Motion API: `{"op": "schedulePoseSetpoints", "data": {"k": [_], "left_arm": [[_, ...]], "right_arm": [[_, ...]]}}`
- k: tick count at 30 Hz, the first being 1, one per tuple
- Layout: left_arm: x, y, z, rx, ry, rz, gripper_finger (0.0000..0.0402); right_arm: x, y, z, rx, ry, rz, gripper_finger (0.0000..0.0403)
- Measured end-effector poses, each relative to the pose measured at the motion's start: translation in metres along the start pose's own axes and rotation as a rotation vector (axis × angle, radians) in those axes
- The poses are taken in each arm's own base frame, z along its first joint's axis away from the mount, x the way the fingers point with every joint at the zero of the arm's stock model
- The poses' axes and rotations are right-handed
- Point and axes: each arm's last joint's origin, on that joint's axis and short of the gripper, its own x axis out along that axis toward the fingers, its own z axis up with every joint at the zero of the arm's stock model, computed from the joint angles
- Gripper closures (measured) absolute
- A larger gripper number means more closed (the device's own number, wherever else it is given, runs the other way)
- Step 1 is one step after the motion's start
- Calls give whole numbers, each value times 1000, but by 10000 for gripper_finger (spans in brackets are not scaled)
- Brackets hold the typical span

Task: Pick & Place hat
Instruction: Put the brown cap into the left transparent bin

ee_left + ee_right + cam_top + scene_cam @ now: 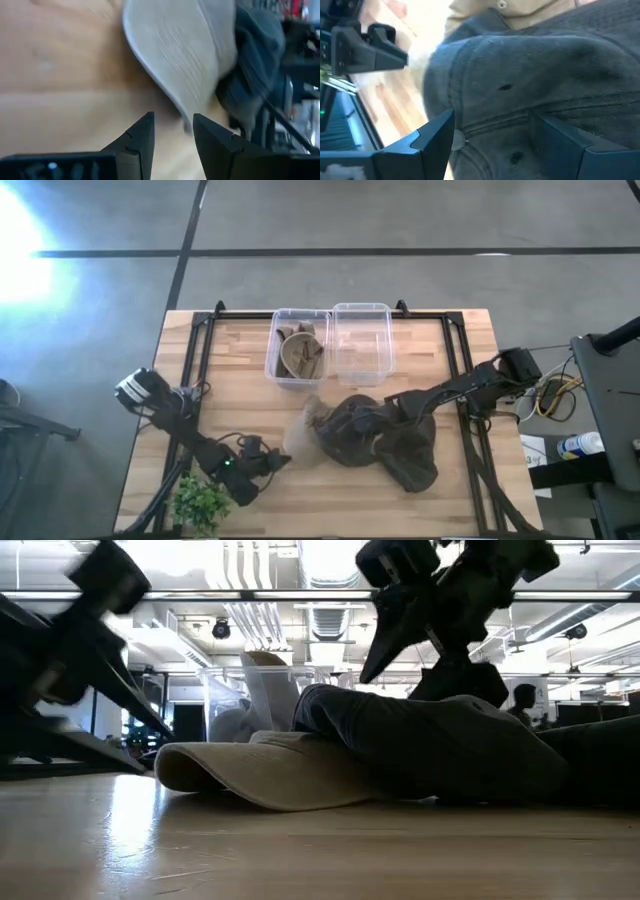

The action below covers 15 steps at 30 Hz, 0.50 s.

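Note:
A beige hat lies on the table with its brim flat on the wood. Its right side is tucked under a heap of dark grey hats. My left gripper is open and low over the table, and the beige brim's edge lies just ahead of its fingertips. My right gripper is open above the dark grey hat, one finger on either side of its crown. Another tan hat sits in the left clear bin. My right gripper comes slanting down from the table's right onto the dark grey hat's crown, with a finger on each side of a raised fold. I cannot tell whether the fingers touch the cloth.
Two clear bins stand side by side at the far middle of the table, and the right bin holds nothing. A small green plant stands at the near left corner, close to my left arm. Bare wood lies between the hats and the near edge.

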Motion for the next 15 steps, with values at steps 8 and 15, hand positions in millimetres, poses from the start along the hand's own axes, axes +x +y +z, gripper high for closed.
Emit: {"op": "schedulePoseSetpoints", "data": {"k": [8, 15], "left_arm": [[25, -9, 9, -58, -60, -9, 273], [34, -17, 18, 8, -140, -36, 273]], "right_arm": [[29, 1, -4, -21, 106, -27, 156], [53, 10, -1, -74, 187, -9, 156]]}}
